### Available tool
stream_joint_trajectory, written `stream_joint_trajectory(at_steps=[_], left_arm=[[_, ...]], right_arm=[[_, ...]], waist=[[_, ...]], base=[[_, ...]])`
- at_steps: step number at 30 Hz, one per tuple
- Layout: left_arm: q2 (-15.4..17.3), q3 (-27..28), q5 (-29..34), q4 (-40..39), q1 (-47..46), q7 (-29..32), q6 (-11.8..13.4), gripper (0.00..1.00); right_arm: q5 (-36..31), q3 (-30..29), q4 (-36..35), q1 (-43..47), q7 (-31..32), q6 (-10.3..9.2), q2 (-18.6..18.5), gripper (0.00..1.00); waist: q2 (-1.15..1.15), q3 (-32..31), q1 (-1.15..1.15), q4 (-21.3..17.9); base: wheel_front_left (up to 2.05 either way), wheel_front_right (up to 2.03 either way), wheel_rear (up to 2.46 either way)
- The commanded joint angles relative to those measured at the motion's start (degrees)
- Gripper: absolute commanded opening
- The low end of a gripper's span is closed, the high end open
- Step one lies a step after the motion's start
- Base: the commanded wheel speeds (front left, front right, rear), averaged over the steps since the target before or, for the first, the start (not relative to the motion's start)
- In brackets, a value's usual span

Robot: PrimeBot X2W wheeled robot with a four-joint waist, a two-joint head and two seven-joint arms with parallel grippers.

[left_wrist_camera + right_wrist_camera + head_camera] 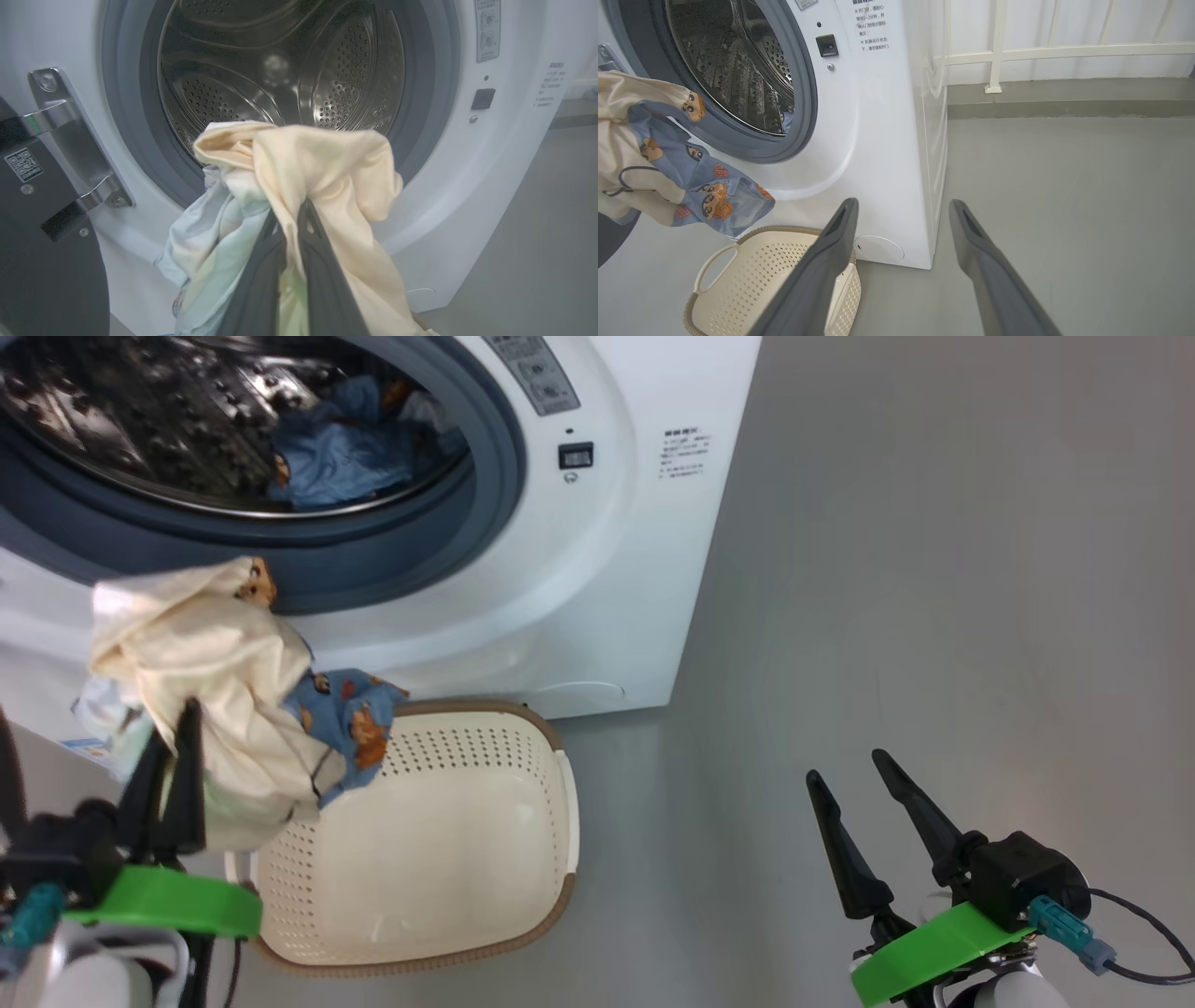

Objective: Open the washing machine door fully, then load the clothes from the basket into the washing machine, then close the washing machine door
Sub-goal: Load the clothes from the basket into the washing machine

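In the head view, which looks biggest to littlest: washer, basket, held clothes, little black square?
1. Big white front-loading washing machine.
2. Cream perforated plastic basket and cream-yellow and blue clothes bundle look alike; the bundle hangs nearer the camera, so unranked.
3. Small black square on the machine.

Light: was bright, even and diffuse | Glare: white glints lay on the steel drum point(280, 65) | Shadows: faint and soft-edged on the grey floor point(934, 616) | Focus: left gripper point(288, 207) looked soft close to the lens | Edges: wrist views bowed straight lines
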Motion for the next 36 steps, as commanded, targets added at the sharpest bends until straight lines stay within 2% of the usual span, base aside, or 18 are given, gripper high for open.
stream_joint_trajectory(at_steps=[1,11,22,36], left_arm=[[2.08,2.21,-0.28,-0.75,-2.83,-0.37,-0.13,0.00],[6.42,1.05,-2.10,6.28,-15.19,-0.37,-0.77,0.00],[12.45,-3.24,-4.05,17.71,-30.88,2.26,-1.04,0.00],[15.79,-7.72,-7.48,28.78,-46.07,4.63,-1.08,0.00]], right_arm=[[-0.40,1.40,-1.44,-1.16,-0.28,0.09,0.19,1.00],[-0.76,2.49,-1.57,-2.68,-0.28,0.09,0.77,1.00],[-0.77,3.31,-1.98,-4.69,-0.28,0.09,1.52,1.00],[-1.01,3.67,-2.83,-6.35,-0.28,0.09,2.11,1.00]], waist=[[0.00,1.81,0.00,-1.37],[0.00,6.10,0.00,-4.23],[0.00,11.72,0.00,-7.62],[0.00,19.81,0.00,-9.01]], base=[[0.00,0.00,0.00],[0.00,0.00,0.00],[0.00,0.00,0.00],[0.00,0.00,0.00]])
